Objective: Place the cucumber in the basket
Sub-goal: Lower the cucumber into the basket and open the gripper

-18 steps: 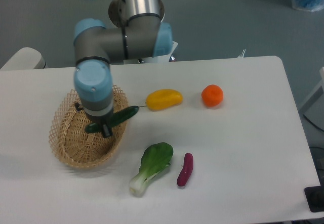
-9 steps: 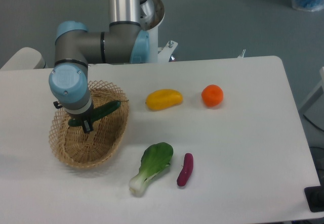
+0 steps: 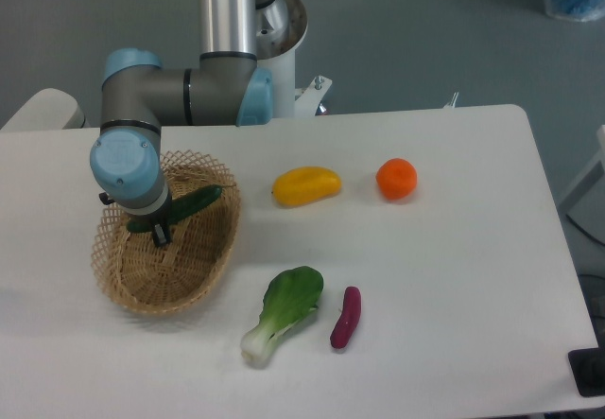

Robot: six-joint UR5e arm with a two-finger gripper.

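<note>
The dark green cucumber [image 3: 194,200] lies slanted over the inside of the tan wicker basket [image 3: 203,266] at the table's left. My gripper [image 3: 156,232] points down into the basket and is shut on the cucumber's lower left part. The wrist hides part of the cucumber and most of the fingers; one dark fingertip [image 3: 161,237] shows below it. Whether the cucumber touches the basket floor I cannot tell.
A yellow pepper [image 3: 306,185] and an orange fruit [image 3: 397,179] sit to the right of the basket. A bok choy [image 3: 284,311] and a small purple eggplant [image 3: 346,317] lie near the front. The arm's base column [image 3: 227,8] rises behind the basket.
My gripper has carried the cucumber leftward from the basket's right rim to over its inside, then lowered slightly. The other vegetables have not moved.
</note>
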